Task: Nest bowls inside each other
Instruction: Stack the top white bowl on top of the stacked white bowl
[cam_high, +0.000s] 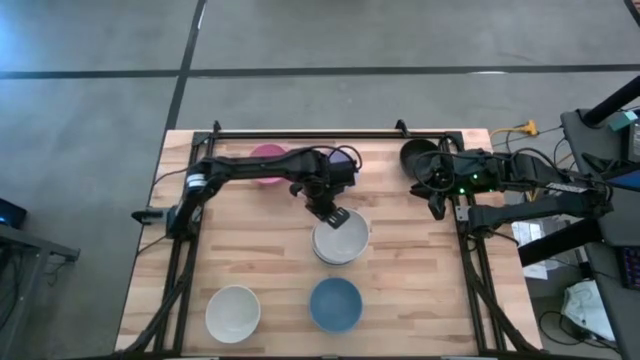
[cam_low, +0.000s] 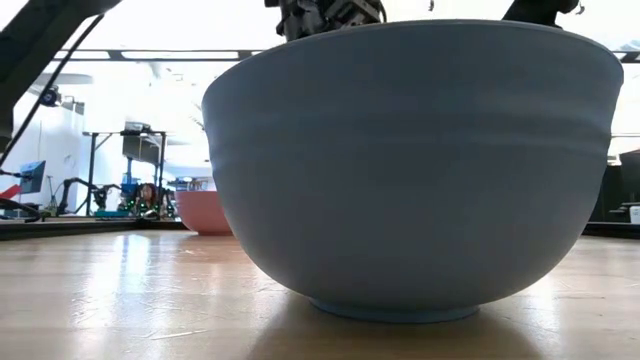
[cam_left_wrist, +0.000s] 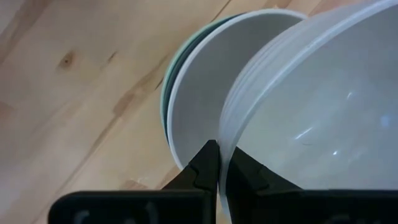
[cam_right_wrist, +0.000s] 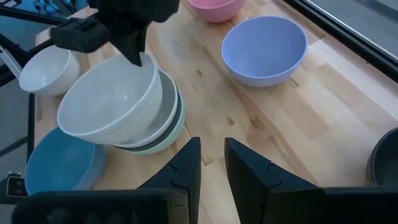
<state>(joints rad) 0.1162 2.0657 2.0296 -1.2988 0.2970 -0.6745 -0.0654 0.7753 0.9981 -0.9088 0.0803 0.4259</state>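
Note:
My left gripper (cam_high: 336, 211) is shut on the rim of a white bowl (cam_high: 341, 238), which sits tilted in a stack of a white bowl (cam_left_wrist: 199, 93) and a mint green bowl (cam_right_wrist: 172, 137) at the table's middle. My right gripper (cam_right_wrist: 212, 163) is open and empty, near the right edge by a black bowl (cam_high: 419, 154). A pink bowl (cam_high: 267, 160) and a lavender bowl (cam_right_wrist: 264, 50) stand at the far side. A blue bowl (cam_high: 335, 305) and another white bowl (cam_high: 233, 312) stand near the front edge. My left gripper pinches the top white bowl's rim (cam_left_wrist: 224, 144) between its two fingers, one finger inside the bowl and one outside. The fingers come from above, slanting down from the far left. The bowl is tilted, its held side raised (cam_right_wrist: 140, 62), its lower side resting in the stack.
The left arm (cam_high: 250, 165) reaches across the far side over the pink and lavender bowls. The blue bowl fills the low view (cam_low: 420, 160). Bare wood lies left of the stack (cam_high: 250, 230) and between the stack and my right gripper (cam_right_wrist: 298, 118).

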